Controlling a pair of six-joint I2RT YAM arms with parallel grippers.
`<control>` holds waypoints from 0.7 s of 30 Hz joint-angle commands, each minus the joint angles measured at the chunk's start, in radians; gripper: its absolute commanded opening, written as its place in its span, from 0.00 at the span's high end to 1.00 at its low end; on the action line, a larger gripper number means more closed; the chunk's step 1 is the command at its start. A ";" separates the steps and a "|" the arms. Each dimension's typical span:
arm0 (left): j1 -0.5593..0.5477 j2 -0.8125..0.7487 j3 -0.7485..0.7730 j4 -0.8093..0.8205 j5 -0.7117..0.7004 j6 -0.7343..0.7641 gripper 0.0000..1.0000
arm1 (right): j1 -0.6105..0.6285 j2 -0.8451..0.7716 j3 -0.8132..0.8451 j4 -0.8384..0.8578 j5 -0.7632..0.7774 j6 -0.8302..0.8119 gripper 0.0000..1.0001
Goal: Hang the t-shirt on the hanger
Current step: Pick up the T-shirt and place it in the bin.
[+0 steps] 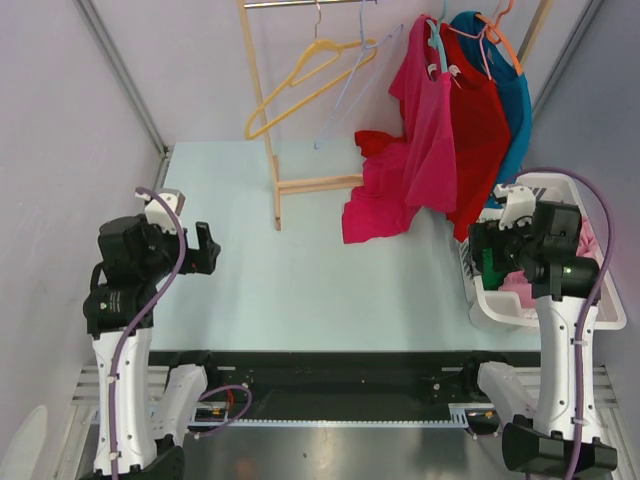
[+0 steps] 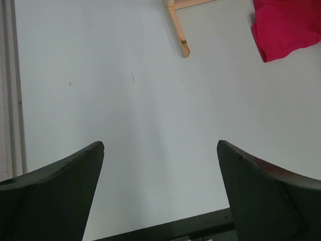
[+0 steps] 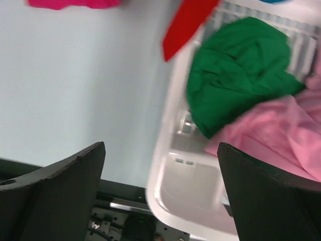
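White basket point(image 3: 168, 145) sits at table's R edge. Inside: a crumpled green garment point(image 3: 235, 70) toward the far-left part, w/ the pink t-shirt point(image 3: 281, 130) bunched beside it, partly under the green; both loose, not folded. Near corner of basket is bare plastic. R gripper point(image 3: 160, 145) hangs above basket's near-left rim, jaws spread wide, nothing btwn them. L gripper point(image 2: 160, 145) also wide apart, over bare table point(image 2: 150, 100), holding nothing. Lavender hanger point(image 1: 338, 103) hangs on the wooden rack point(image 1: 272, 150) at the back, next to a yellow hanger point(image 1: 300, 90), well apart from the t-shirt. Magenta shirt point(image 1: 420, 130), red shirt point(image 1: 475, 130) and blue shirt point(image 1: 515, 110) hang on the rack's R side.
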State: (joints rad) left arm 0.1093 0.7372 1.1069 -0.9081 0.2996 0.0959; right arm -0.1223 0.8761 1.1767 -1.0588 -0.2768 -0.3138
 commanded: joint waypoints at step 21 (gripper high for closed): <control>-0.013 0.096 0.131 0.023 0.102 0.119 0.00 | -0.694 0.454 0.036 0.163 0.024 -0.306 0.00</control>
State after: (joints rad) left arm 0.1066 0.8268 1.1984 -0.9257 0.3576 0.2184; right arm -0.8547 1.3193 1.2568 -1.0031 -0.2985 -0.6037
